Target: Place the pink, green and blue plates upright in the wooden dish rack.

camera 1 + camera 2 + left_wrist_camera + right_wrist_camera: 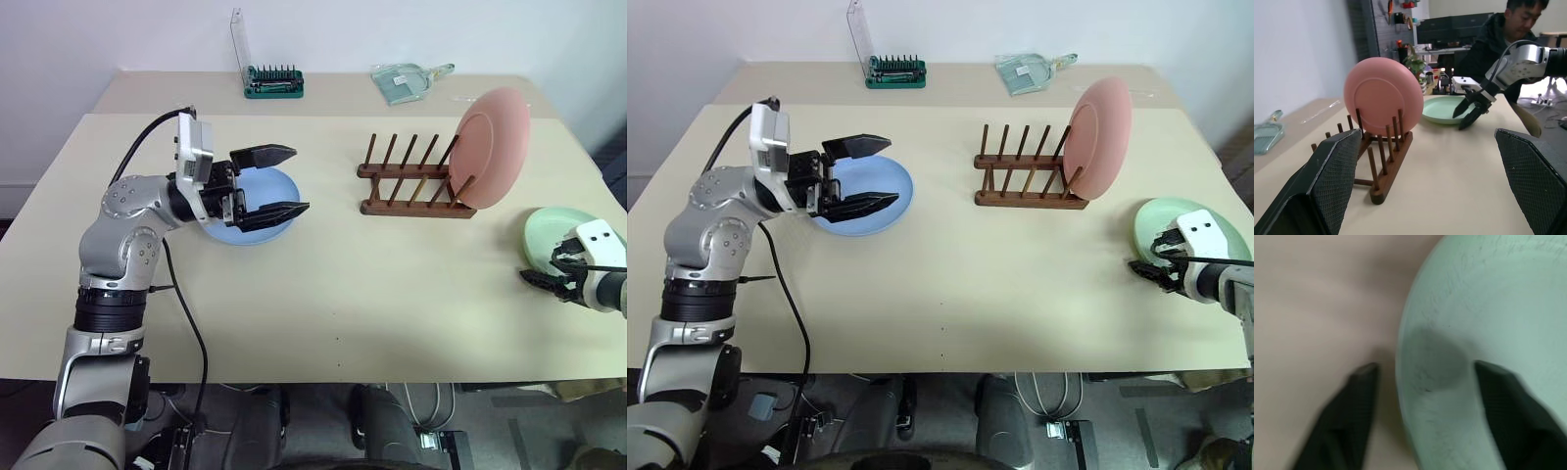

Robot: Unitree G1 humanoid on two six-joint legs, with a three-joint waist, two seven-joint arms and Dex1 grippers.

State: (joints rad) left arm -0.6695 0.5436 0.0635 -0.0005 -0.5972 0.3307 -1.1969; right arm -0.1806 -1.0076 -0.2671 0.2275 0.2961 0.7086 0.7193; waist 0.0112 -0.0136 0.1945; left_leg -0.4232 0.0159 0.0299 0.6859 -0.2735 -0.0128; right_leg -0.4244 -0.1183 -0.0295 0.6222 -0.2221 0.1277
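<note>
The pink plate (495, 147) stands upright in the right end of the wooden dish rack (407, 186). Flat on the table at the left lies the blue plate (240, 233), and my left gripper (300, 178) hangs open high above the table, pointing toward the rack. At the right edge of the table the green plate (549, 230) lies flat. My right gripper (1425, 366) is open astride the green plate's (1488, 308) near rim, one finger over the plate and the other over the table. The left wrist view takes in the rack (1383, 166), the pink plate (1382, 93) and the right gripper (1465, 115).
A green bit holder with a clear lid (272, 80) and a clear scoop (407, 80) sit on the back table. A person (1508, 34) sits beyond the table's right end. Bare tabletop (343, 294) spans the space between the plates and in front of the rack.
</note>
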